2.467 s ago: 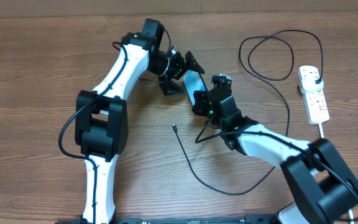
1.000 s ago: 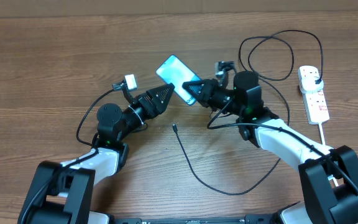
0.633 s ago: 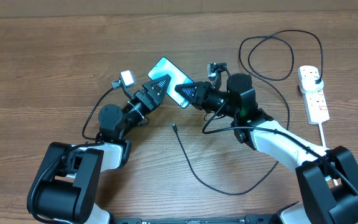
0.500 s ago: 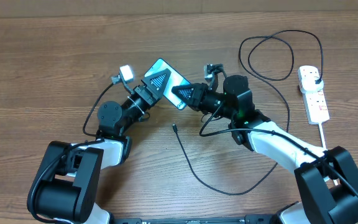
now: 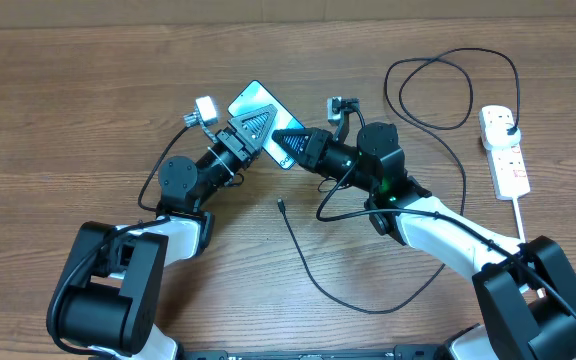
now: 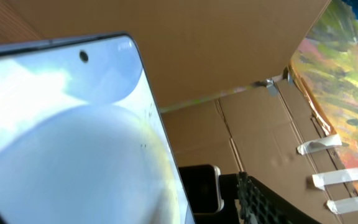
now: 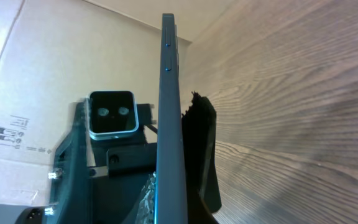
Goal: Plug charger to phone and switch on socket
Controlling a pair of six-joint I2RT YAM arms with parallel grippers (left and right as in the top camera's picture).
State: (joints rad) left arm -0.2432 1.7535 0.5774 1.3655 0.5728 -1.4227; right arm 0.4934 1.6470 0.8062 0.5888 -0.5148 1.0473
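You have the right end effector (image 5: 286,140) clamped on the phone (image 5: 248,100) above the surface (image 5: 68,120), left end effector (image 5: 257,127) closure indeterminate; if right releases before left seats, the phone may slip or drop.

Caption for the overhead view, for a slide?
Right gripper clamps a slim black-framed smartphone, left gripper at its far end; thin black charger cable lies loose, white power strip at right.

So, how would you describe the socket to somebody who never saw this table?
Start at the wooden table and go to its far right side. There lies the socket, a white oblong strip with red markings; the charger looping beside it is thin and black.
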